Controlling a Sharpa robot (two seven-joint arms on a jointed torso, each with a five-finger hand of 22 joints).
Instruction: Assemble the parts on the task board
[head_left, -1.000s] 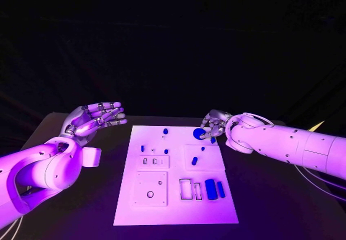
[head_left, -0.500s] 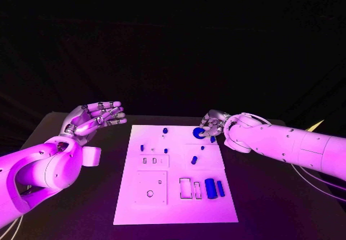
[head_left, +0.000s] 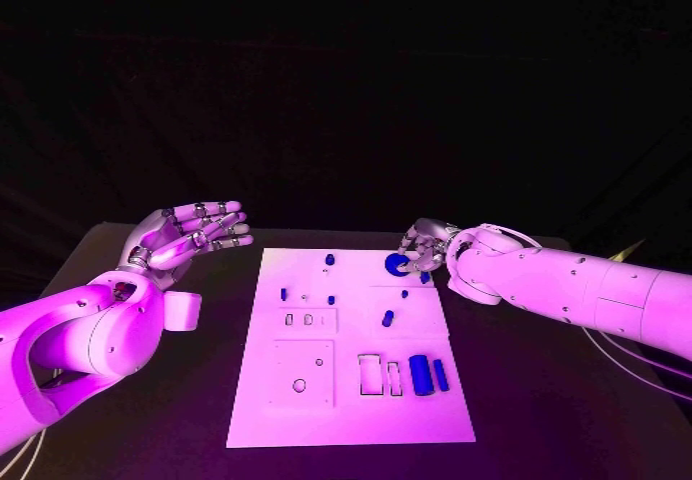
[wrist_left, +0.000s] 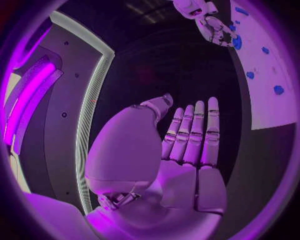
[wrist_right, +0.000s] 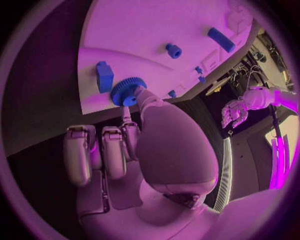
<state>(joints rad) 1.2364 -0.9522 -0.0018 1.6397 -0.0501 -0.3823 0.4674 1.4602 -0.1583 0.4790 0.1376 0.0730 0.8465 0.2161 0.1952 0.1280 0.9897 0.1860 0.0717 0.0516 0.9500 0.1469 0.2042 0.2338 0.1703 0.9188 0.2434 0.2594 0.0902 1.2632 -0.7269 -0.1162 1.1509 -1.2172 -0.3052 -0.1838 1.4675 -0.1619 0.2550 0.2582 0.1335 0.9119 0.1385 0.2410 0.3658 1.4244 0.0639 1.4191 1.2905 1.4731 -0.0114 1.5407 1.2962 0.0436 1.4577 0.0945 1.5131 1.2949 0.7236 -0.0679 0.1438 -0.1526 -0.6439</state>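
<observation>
The white task board (head_left: 346, 410) lies mid-table with several blue parts on it. At its far right corner a round blue gear (head_left: 395, 264) is pinched by my right hand (head_left: 427, 247). In the right wrist view the thumb tip and a finger of the right hand (wrist_right: 144, 150) close on the gear (wrist_right: 125, 90), next to a small blue block (wrist_right: 104, 76) at the board's edge. My left hand (head_left: 188, 236) is raised off the board's far left side, palm up, fingers spread, holding nothing; the left hand (wrist_left: 187, 150) looks the same in its wrist view.
Two long blue bars (head_left: 420, 375) (head_left: 440, 376) lie at the board's near right beside rectangular slots. A blue peg (head_left: 330, 262) stands at the far edge and another piece (head_left: 388, 320) lies mid-board. Dark table surrounds the board.
My right hand with the gear has stayed almost in place at the board's far right corner. The left hand has stayed where it was.
</observation>
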